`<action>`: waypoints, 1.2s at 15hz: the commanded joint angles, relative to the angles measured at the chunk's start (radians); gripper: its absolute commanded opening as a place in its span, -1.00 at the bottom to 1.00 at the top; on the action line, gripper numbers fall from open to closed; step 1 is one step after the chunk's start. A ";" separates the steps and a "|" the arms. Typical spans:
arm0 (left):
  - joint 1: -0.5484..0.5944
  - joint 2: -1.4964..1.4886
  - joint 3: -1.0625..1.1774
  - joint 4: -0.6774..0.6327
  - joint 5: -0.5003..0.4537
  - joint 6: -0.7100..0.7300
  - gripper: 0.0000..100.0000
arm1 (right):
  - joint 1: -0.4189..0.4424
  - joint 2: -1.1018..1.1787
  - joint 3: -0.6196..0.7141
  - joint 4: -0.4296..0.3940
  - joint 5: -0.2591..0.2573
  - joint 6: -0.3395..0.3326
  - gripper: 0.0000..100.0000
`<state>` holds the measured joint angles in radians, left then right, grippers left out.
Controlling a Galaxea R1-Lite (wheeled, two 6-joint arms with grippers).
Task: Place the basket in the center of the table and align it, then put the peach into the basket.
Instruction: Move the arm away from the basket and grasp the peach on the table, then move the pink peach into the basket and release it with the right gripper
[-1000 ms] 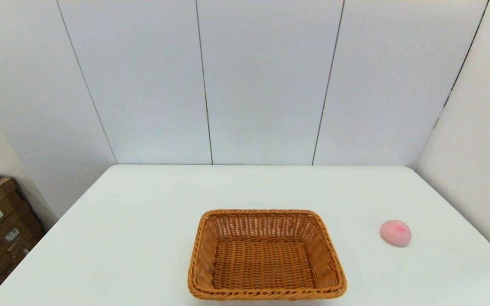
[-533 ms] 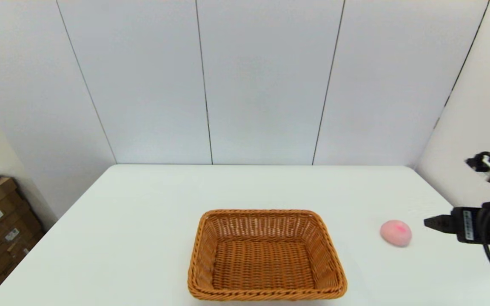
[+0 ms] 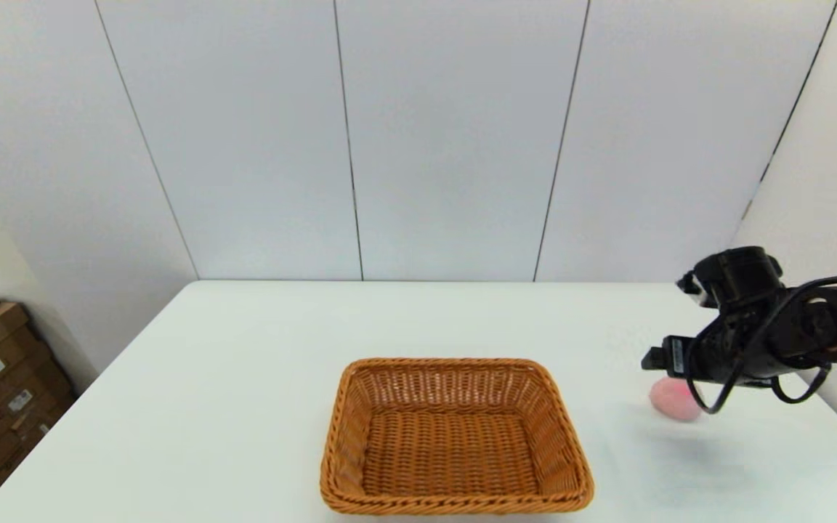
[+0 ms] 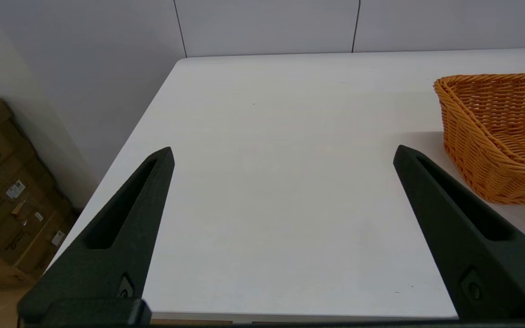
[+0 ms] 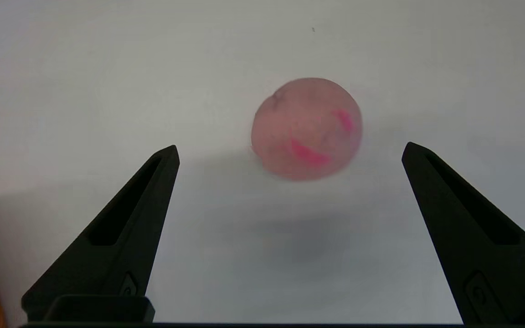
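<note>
Step in hand: peach pickup. The basket (image 3: 456, 436) sits mid-table (image 3: 244, 378), empty. The peach (image 3: 673, 399) lies well right of the basket. The right gripper (image 5: 290, 152) hovers above the peach, fingers wide apart. Next: descend, straddle the peach, close. The left gripper (image 4: 283, 155), also spread, idles left of the basket.

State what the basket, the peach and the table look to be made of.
The basket: woven wicker or rattan-like strands, orange-brown, braided rim. The peach: probably a soft, matte imitation, going by its dull pink skin with brighter pink smears. The table: smooth matte white top, likely laminate or plastic; no grain visible.
</note>
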<state>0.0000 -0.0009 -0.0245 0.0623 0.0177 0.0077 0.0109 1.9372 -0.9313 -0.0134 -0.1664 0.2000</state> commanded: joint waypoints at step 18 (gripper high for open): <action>0.000 -0.001 -0.002 0.001 0.002 0.005 1.00 | 0.001 -0.110 -0.083 0.095 0.105 0.059 -1.00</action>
<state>0.0000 -0.0009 -0.0260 0.0623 0.0191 0.0119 -0.0417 1.9819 -1.0160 0.0326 -0.1077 0.2577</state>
